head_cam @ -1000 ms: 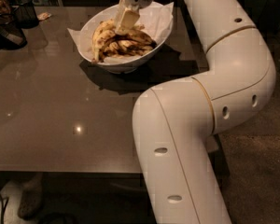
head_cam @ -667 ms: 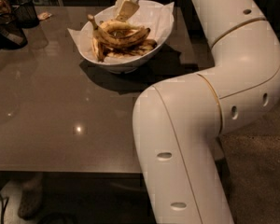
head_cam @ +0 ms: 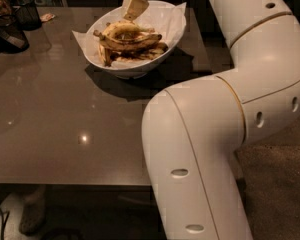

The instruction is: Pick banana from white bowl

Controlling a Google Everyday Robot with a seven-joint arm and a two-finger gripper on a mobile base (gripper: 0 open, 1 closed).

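Observation:
The white bowl (head_cam: 140, 66) stands on the far part of the dark table, lined with crinkled white paper (head_cam: 165, 19). Several bananas lie in it. The long, slim, brown-streaked banana (head_cam: 136, 41) lies across the middle, below a plumper, cleaner yellow banana (head_cam: 121, 30). My gripper (head_cam: 135, 5) hangs above the back of the bowl at the top edge of the view, clear of the bananas, with nothing seen in it. My white arm (head_cam: 225, 119) fills the right side.
A black mesh cup (head_cam: 27, 12) and a dark object (head_cam: 7, 34) stand at the table's far left. The table's front edge (head_cam: 65, 184) runs across the bottom. A foot (head_cam: 32, 214) shows under the table.
My gripper has risen from among the bananas to above the bowl's back rim. The bananas stay in the bowl.

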